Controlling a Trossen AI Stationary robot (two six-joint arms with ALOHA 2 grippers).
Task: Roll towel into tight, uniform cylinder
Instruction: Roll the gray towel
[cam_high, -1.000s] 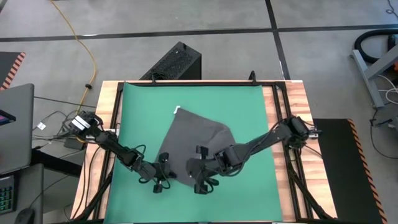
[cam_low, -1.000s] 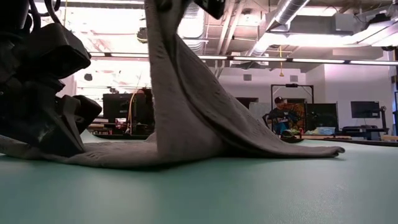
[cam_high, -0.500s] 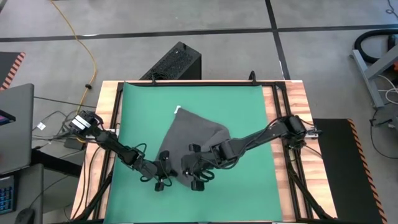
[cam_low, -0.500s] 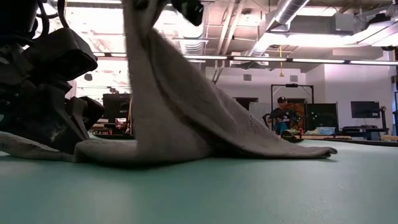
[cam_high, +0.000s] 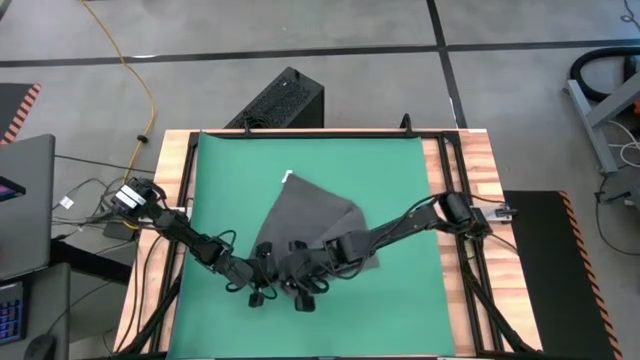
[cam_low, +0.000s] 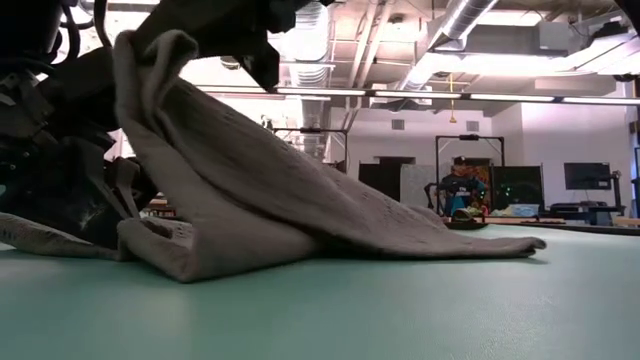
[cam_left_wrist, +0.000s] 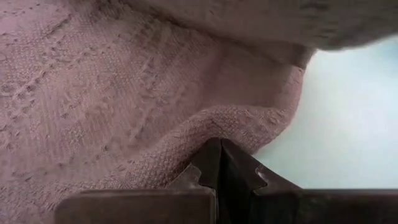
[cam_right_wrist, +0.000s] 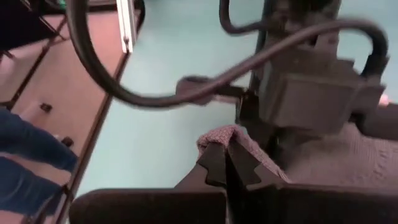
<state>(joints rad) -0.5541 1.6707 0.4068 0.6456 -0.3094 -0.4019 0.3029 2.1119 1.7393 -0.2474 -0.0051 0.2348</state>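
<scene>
A dark grey towel (cam_high: 312, 218) lies near the middle of the mat, its flat portion fanning toward twelve o'clock, where a small white tag (cam_high: 285, 177) marks the far corner at about eleven. Its six o'clock edge is lifted and draped over itself. From table level, the knit cloth (cam_low: 290, 225) rises in a peak at nine o'clock and slopes down toward three.

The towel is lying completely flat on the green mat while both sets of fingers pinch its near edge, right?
Not quite flat. In the low view the right fingers hold a corner of the towel lifted well above the green mat, folding it over itself. The left fingers do pinch its edge low down.
</scene>
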